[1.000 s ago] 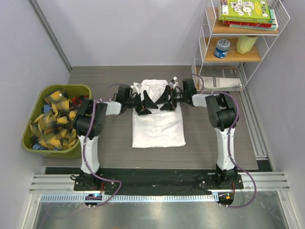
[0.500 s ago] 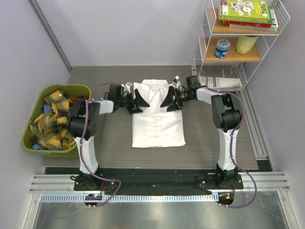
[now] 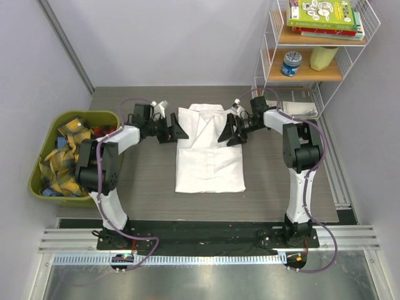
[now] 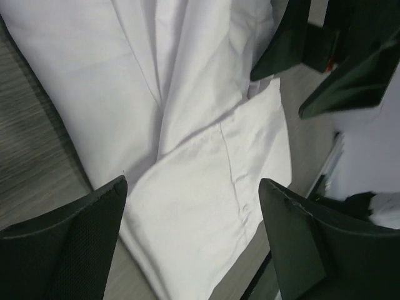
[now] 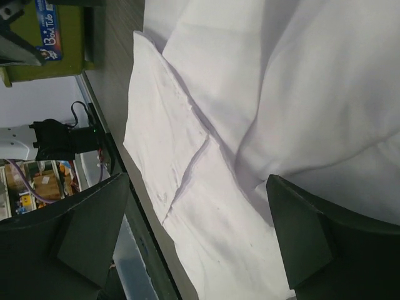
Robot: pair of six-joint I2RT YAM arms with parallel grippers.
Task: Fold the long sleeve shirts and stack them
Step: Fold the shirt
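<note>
Nearest you, the grey wood-grain table [image 3: 144, 187] carries one plain white long sleeve shirt [image 3: 209, 165]. It is folded into a neat rectangle at the table's middle, with a fold toward the arm bases and the collar at the far end. A sleeve with its cuff lies folded across the upper chest.

Your left gripper [image 3: 172, 132] stands at the shirt's left edge near the collar. Its jaws are spread wide and hold nothing, and the black fingers [image 4: 69, 250] frame loose cloth. Your right gripper [image 3: 230, 133] mirrors it at the right edge, also wide apart and empty. Contact with the cloth cannot be confirmed for either.

To the left sits a green plastic bin [image 3: 87, 114] filled with yellow-and-black plaid cloths [image 3: 65, 159]. At far right stands a white wire shelf [image 3: 309, 75] with books [image 3: 322, 14] on top.
</note>
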